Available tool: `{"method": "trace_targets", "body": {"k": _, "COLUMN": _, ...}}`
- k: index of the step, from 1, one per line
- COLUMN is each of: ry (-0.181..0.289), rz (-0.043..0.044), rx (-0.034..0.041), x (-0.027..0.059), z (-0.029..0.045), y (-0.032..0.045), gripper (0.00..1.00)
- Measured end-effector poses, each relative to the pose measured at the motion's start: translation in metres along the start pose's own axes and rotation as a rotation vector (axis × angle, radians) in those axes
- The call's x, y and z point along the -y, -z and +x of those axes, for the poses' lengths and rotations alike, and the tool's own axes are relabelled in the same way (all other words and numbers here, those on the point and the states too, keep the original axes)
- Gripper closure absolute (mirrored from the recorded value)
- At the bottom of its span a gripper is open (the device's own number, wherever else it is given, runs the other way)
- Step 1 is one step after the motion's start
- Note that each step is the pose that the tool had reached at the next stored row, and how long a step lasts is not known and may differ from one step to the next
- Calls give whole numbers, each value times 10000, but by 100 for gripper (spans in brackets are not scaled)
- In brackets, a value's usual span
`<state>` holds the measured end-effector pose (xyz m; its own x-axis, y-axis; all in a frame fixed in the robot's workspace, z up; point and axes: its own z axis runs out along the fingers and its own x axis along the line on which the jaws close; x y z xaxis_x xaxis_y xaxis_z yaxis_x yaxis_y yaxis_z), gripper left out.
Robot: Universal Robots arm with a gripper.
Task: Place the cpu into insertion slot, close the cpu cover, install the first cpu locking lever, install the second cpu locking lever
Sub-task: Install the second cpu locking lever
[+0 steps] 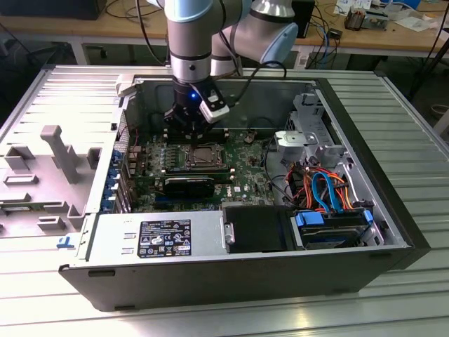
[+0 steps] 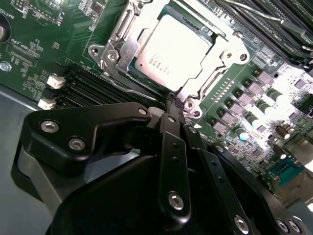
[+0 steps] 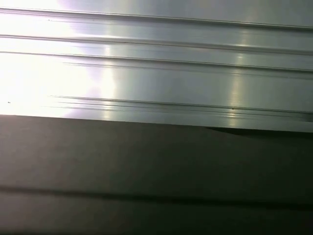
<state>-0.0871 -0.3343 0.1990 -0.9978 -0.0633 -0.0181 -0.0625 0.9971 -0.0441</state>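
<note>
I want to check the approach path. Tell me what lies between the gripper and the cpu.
In the second wrist view, the gripper sits just off one corner of the cpu cover. Between it and the cpu lies that silver frame edge alone.

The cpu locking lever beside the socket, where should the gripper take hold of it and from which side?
Judging by the second wrist view, grip the locking lever at its free end, coming from above. It is a thin wire rod lying low along the cpu cover, so only a raised end likely leaves room. The gripper hovers at the socket's corner.
</note>
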Motion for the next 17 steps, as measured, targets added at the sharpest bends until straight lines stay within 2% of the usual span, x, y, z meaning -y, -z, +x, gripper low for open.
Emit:
{"method": "trace_targets", "body": {"k": 9, "ry": 0, "rz": -123, "rx": -35, "x": 19, "z": -109, "y": 4, "gripper": 89}}
{"method": "trace_targets", "body": {"k": 10, "ry": 1, "rz": -144, "rx": -41, "x": 24, "z": -113, "y": 8, "gripper": 89}}
{"method": "trace_targets", "body": {"k": 12, "ry": 0, "rz": -254, "rx": -46, "x": 29, "z": -111, "y": 16, "gripper": 89}}
{"method": "trace_targets", "body": {"k": 13, "ry": 1, "rz": -268, "rx": -47, "x": 27, "z": -111, "y": 16, "gripper": 89}}
{"method": "trace_targets", "body": {"k": 14, "ry": 1, "rz": -279, "rx": -45, "x": 28, "z": -111, "y": 16, "gripper": 89}}
{"method": "trace_targets", "body": {"k": 15, "ry": -15, "rz": -170, "rx": -78, "x": 87, "z": -104, "y": -9, "gripper": 89}}
{"method": "trace_targets", "body": {"k": 17, "ry": -25, "rz": -195, "rx": -99, "x": 102, "z": -103, "y": -27, "gripper": 89}}
